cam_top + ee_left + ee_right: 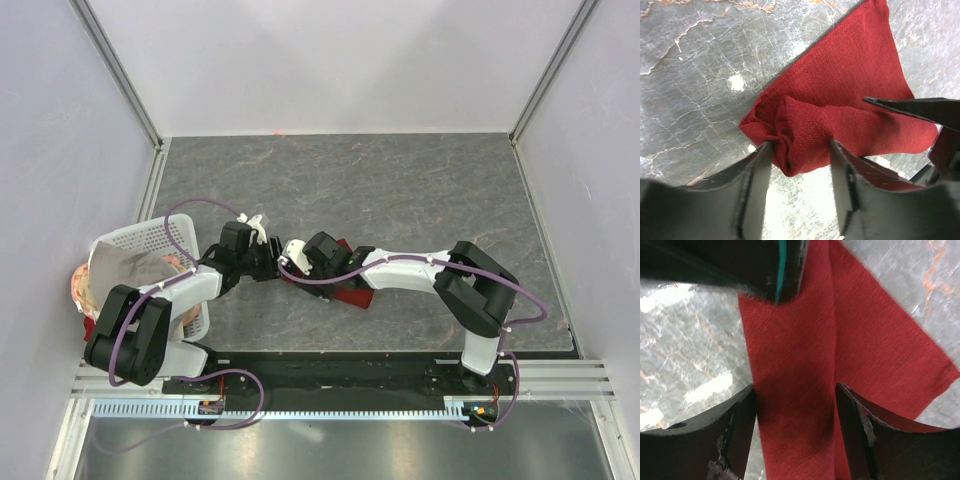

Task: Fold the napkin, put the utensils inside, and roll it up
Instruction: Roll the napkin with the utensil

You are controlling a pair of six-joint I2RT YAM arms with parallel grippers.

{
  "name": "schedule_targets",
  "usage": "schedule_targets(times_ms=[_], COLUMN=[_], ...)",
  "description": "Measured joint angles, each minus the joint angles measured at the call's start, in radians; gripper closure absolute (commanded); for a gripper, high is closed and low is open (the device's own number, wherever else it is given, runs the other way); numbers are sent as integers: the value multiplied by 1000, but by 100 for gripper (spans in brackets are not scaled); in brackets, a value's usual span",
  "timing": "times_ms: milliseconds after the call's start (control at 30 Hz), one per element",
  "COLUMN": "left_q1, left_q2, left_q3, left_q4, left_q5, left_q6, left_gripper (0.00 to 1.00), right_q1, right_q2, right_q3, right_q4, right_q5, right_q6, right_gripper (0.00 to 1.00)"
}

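Observation:
The maroon napkin [840, 90] lies on the grey table, partly rolled into a thick tube with a flat triangular flap beyond it. In the top view only bits of the napkin [350, 297] show under the right arm. My left gripper [801, 145] is open, and its fingers stand on either side of the tube's crumpled end. Further along, my right gripper [796, 387] is open and straddles the tube, one finger on bare table and one over the flap. Both grippers meet near the table's middle left, the left gripper [272, 262] beside the right gripper [293, 258]. The utensils are out of view.
A white basket [125, 240] sits at the table's left edge holding a grey-beige cloth [135, 270]. White walls with metal posts close in the back and sides. The marbled grey tabletop [400, 190] stretches behind the arms.

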Motion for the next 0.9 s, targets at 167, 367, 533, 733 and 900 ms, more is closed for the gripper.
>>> schedule_targets(times_ms=[167,367,533,733,900], left_q1=[0,-1,-1,-1,-1], left_q2=[-23,-132,-221,-243,-242], left_q3=[0,-7,-44,-81,-93], left_q4=[-17,-24,-23,-21,-15], left_q5=[-5,-50,-82,-85,-77], left_q6=[-1,-1,-1,-1,-1], left_gripper=[30,28,27,32,34], right_q1=[-8,-70,-155,-244,-276], right_q2=[16,34,79,169,230], right_q3=[3,23,79,157,196], right_q4=[9,-12,-64,-120,-158], right_q5=[-24,-192,-401,-671,-822], right_q6=[3,10,18,53,86], right_gripper=[55,61,62,61,61])
